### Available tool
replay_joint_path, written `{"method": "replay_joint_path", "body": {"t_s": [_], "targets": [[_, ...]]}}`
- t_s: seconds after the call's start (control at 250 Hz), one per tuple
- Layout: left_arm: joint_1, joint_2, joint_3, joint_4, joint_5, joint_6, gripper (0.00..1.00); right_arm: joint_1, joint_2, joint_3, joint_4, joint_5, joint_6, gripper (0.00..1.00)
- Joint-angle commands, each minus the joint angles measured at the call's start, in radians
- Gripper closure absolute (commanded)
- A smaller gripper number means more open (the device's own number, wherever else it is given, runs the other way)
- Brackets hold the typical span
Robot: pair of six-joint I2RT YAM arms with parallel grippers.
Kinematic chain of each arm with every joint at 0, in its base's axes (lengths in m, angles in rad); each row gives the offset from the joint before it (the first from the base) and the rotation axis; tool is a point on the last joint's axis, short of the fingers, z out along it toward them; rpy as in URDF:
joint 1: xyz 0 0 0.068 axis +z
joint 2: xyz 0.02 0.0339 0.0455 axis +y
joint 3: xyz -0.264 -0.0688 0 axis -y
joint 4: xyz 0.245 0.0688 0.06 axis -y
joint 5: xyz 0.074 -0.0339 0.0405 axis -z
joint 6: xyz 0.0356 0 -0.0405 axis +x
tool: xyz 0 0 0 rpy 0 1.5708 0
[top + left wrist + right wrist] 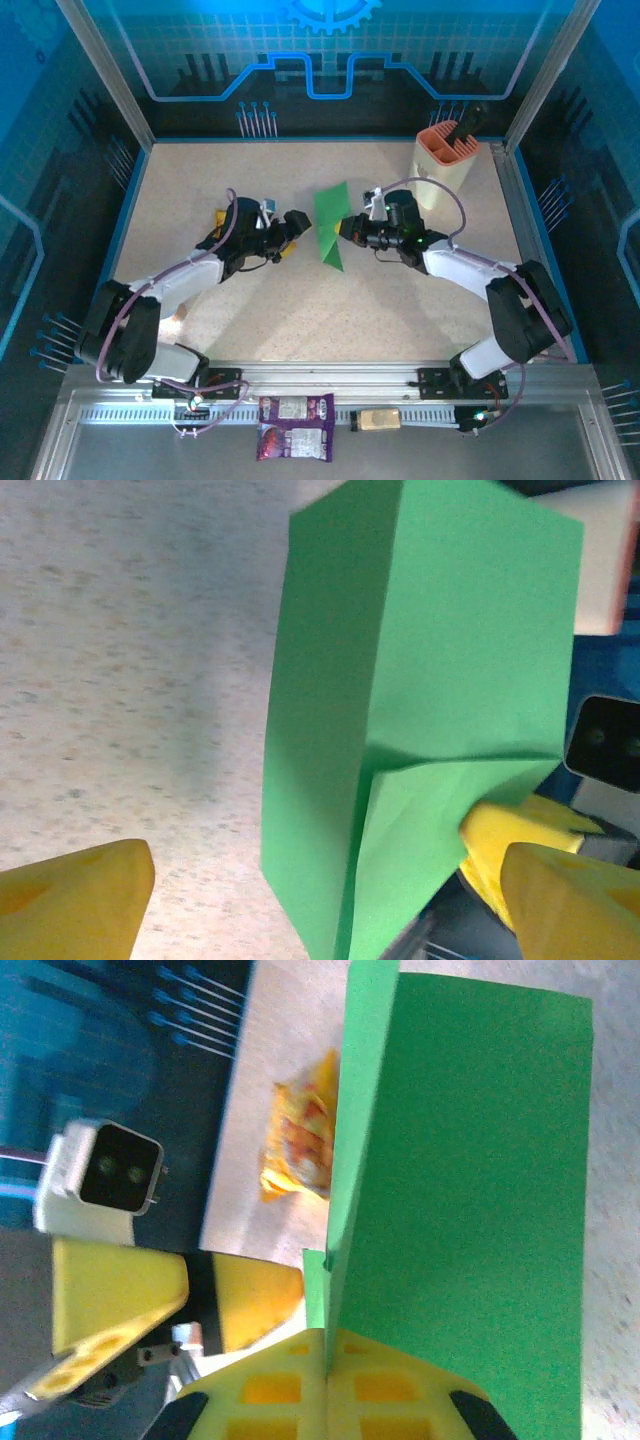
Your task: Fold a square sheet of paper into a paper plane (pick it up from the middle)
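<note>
One edge of the half-folded square sheet of paper [328,215], thin, light and probably floppy, is pinched in the closed right gripper [344,228] over the table [400,310] centre, while the left gripper [300,221] stands wide open beside it; better to grip near the crease.

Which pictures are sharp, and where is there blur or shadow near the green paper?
Top external view: sharp and evenly lit, the thin creased green paper sheet clear against the speckled table. Left wrist view: slightly soft; the paper throws a grey shadow to its left. Right wrist view: the yellow snack packet behind is blurred.
</note>
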State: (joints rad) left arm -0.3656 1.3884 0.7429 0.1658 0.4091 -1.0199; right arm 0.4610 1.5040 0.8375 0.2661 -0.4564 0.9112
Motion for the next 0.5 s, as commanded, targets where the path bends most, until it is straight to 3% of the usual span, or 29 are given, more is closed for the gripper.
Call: {"method": "replay_joint_path", "body": {"t_s": [0.0, 0.292, 0.491], "targets": [[0.003, -0.032, -0.008, 0.086, 0.100, -0.008, 0.01, -0.037, -0.029, 0.009, 0.096, -0.112, 0.018, 0.96], [-0.014, 0.050, -0.050, 0.427, 0.228, -0.166, 0.00, -0.063, 0.003, -0.012, 0.316, -0.234, 0.201, 0.96], [-0.030, 0.093, -0.021, 0.498, 0.261, -0.182, 0.10, -0.063, 0.027, -0.021, 0.343, -0.253, 0.236, 0.96]]}}
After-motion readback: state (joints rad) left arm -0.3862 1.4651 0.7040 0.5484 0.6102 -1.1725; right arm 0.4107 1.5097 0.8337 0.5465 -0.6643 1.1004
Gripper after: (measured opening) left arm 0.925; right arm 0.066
